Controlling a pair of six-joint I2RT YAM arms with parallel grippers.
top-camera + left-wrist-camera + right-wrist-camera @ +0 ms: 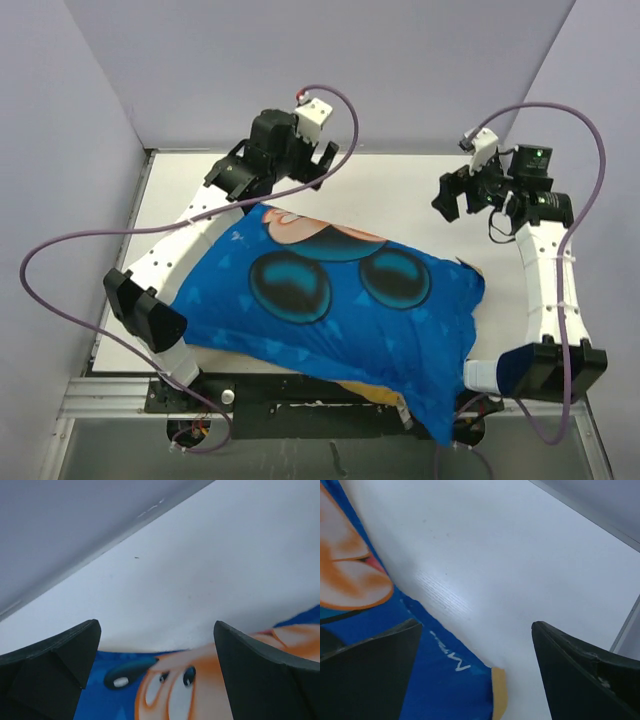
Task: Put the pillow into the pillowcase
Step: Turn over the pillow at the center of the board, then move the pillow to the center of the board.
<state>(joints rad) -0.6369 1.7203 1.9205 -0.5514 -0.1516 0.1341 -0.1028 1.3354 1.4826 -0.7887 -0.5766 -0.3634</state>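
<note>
One flat blue pillowcase (330, 300) fills the middle, and the pillow can't be seen directly: the case lies thin and slack, and no white cushion shows at any edge. Its near corner droops past the table's front edge beside the right arm's base, with a sliver of mustard-yellow peeking out underneath. The print reads only in part. From above there are two big dark ear-like circles, the left pincer (156, 625) sees an orange face cut off at the frame, and the white lettering under the right pincer (476, 624) is too cropped to read. The fabric looks soft and lightly creased, scattered with paler blue triangles. The left pincer hangs over the case's far-left corner, its dark wedge fingers (60, 660) spread wide with nothing between them and the cloth well below its tips. The right pincer sits off the far-right corner, also splayed and empty, with a yellow-edged corner of the case down by one finger. Beneath both lies the smooth white table (400, 190).
</note>
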